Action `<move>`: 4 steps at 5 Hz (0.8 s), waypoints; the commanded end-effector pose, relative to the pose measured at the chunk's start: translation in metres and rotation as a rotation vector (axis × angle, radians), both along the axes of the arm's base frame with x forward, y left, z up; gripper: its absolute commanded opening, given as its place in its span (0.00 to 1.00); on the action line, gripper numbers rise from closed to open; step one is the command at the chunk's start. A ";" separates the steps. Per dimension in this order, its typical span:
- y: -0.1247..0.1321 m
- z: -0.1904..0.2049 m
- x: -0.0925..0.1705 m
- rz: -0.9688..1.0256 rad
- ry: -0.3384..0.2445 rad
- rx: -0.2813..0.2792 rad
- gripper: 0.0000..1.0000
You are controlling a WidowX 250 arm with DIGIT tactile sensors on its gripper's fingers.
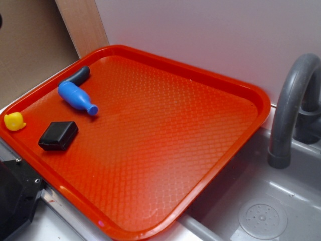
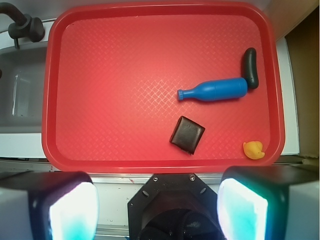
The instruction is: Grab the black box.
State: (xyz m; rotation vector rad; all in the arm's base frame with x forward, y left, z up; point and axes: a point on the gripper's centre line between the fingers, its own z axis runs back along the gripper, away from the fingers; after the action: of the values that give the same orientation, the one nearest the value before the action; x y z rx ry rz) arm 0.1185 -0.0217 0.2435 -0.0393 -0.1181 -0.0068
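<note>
1. The black box (image 2: 187,135) lies flat on the red tray (image 2: 125,60), turned at an angle to the tray's edges, in the wrist view near the rim at about 5 o'clock from the tray's middle.
2. The blue bottle (image 2: 215,91) lies on its side at 1 o'clock from the box, near it but apart, its neck pointing toward the tray's middle.
3. A dark grey handle (image 2: 249,67) touches the bottle's base at its far end; a yellow duck (image 2: 254,149) sits at 3 o'clock from the box, close to the rim.
4. A grey sink (image 1: 261,201) with a grey tap (image 1: 293,105) adjoins the tray on the side away from the toys.
5. The gripper (image 2: 157,200) hangs outside the tray, beyond the rim at 6 o'clock from the box, jaws spread wide with nothing between them; both fingers (image 2: 70,210) glow at the bottom of the wrist view.
6. Risk, as a judgement: the box sits skewed, so jaws closing without turning to match could catch its corners and spin it away.
7. A low approach from this side could strike the raised rim, since the box lies close behind it.
</note>
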 end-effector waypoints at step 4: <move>0.042 -0.117 0.033 0.440 0.030 0.032 1.00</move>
State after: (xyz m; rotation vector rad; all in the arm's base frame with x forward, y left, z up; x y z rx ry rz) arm 0.1495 0.0129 0.1189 0.0177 -0.0648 0.3858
